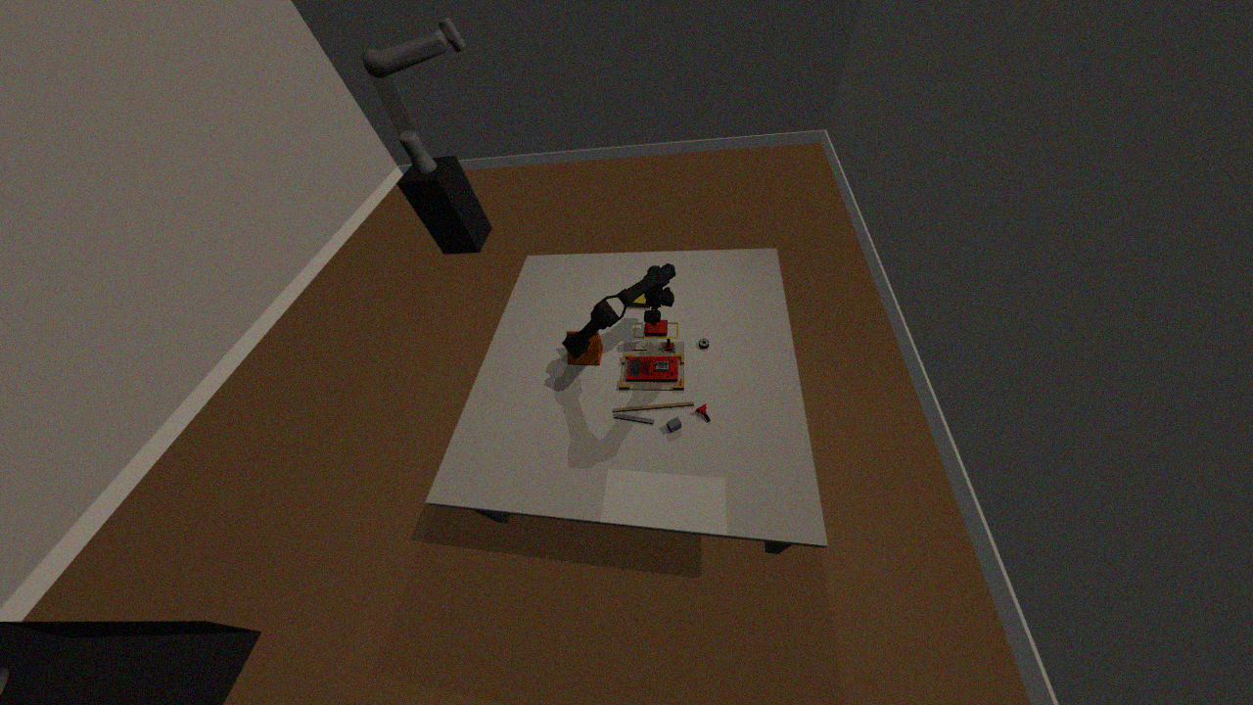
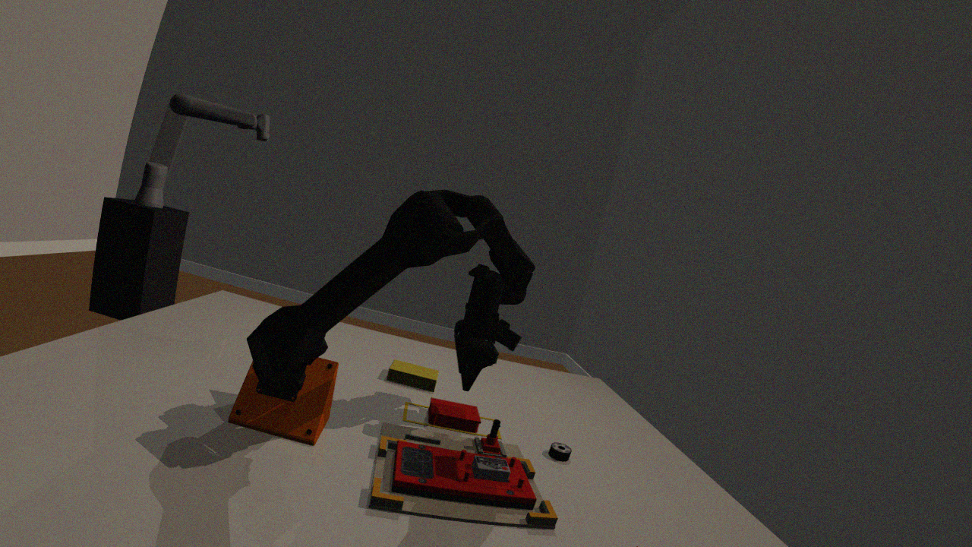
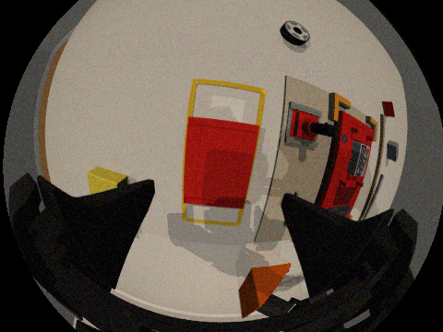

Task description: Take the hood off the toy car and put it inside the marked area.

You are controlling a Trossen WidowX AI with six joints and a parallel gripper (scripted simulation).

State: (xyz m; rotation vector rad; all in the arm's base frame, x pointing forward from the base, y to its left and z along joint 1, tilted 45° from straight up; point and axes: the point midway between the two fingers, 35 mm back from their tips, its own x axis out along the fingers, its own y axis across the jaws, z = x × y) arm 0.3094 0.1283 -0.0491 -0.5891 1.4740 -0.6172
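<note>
The car (image 2: 462,472) sits on its tray (image 2: 541,518) at the near side of the table (image 2: 102,408). Just beyond it, the red hood (image 2: 453,413) lies flat inside the yellow outline (image 3: 196,92). The gripper (image 2: 468,381) hangs above the hood, jaws wide apart, empty and touching nothing; a yellow block (image 2: 412,373) lies farther back.
</note>
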